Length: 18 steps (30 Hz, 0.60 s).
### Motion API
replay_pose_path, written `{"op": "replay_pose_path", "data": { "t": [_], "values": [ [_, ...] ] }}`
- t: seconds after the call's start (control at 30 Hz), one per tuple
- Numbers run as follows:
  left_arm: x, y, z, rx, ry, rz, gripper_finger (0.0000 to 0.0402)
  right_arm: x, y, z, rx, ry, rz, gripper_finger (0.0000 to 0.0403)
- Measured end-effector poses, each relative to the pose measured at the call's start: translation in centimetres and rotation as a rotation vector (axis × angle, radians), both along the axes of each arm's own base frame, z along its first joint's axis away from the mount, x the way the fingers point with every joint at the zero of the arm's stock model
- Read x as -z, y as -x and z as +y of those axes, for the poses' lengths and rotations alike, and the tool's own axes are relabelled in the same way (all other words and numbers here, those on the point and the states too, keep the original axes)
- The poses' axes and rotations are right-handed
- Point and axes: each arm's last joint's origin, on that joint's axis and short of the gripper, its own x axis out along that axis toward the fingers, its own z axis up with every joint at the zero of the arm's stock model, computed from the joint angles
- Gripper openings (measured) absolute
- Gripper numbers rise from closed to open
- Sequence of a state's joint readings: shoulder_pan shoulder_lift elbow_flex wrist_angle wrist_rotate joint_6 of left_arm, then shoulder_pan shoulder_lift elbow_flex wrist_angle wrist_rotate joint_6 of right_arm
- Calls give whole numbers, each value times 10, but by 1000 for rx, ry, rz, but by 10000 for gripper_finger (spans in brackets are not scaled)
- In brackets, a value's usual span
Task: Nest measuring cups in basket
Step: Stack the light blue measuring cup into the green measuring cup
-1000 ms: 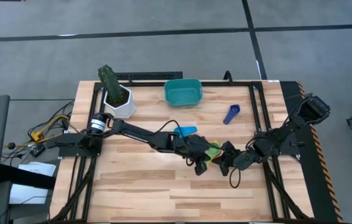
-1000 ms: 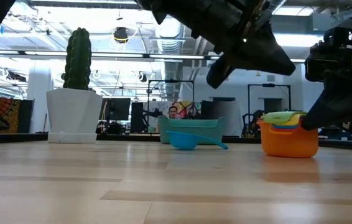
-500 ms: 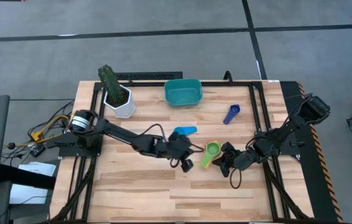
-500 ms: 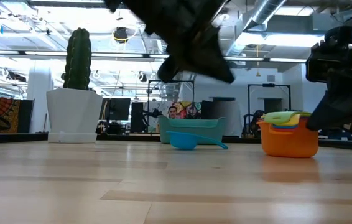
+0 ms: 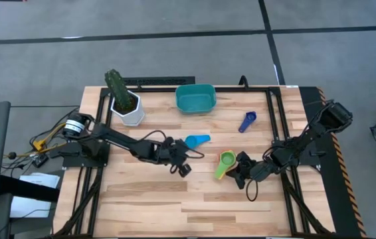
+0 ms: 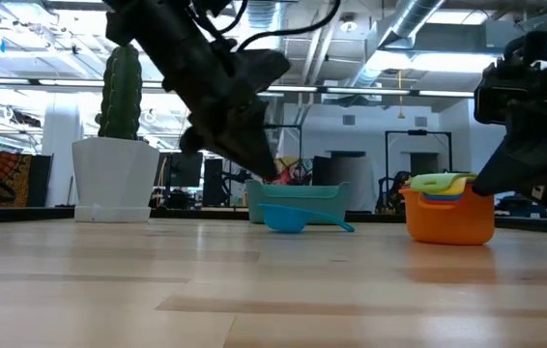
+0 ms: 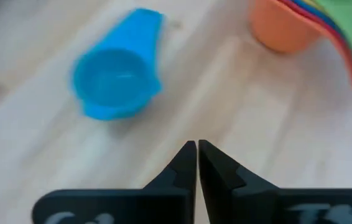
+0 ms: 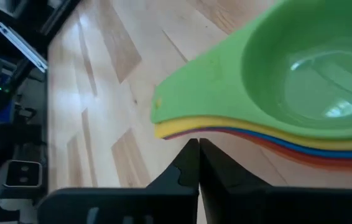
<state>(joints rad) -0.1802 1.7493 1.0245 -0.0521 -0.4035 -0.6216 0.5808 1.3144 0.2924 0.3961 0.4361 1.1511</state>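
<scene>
Plainly, nothing is seen inside the teal basket (image 5: 195, 98) at the table's far edge. Nested cups (image 5: 226, 162), green on top and orange lowest, stand just before the closed, empty right gripper (image 5: 240, 170). A light-blue cup (image 5: 196, 140) lies near the closed, empty left gripper (image 5: 184, 168).

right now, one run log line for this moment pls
left gripper shut, empty, near light blue cup | right gripper shut beside nested cup stack | dark blue cup loose | basket empty

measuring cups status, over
Left gripper shut, empty, near light blue cup. Right gripper shut beside nested stack. Dark blue cup loose; basket empty.
</scene>
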Motion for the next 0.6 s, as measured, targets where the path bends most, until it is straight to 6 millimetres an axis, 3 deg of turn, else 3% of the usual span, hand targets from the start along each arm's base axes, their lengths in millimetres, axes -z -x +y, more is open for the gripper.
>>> {"op": "replay_pose_path", "data": {
  "t": [0.13, 0.33, 0.6],
  "values": [
    [-6, 5, 20, -86, -4, 31, 32, -1, 0, 0, 10, 2, -12, 39],
    [-6, 1, 54, -142, -28, 28, 105, -1, 0, 0, 9, 2, -12, 47],
    [11, -11, 89, -117, 33, 2, 159, -1, 3, 6, -15, -2, -10, 47]
  ]
}}
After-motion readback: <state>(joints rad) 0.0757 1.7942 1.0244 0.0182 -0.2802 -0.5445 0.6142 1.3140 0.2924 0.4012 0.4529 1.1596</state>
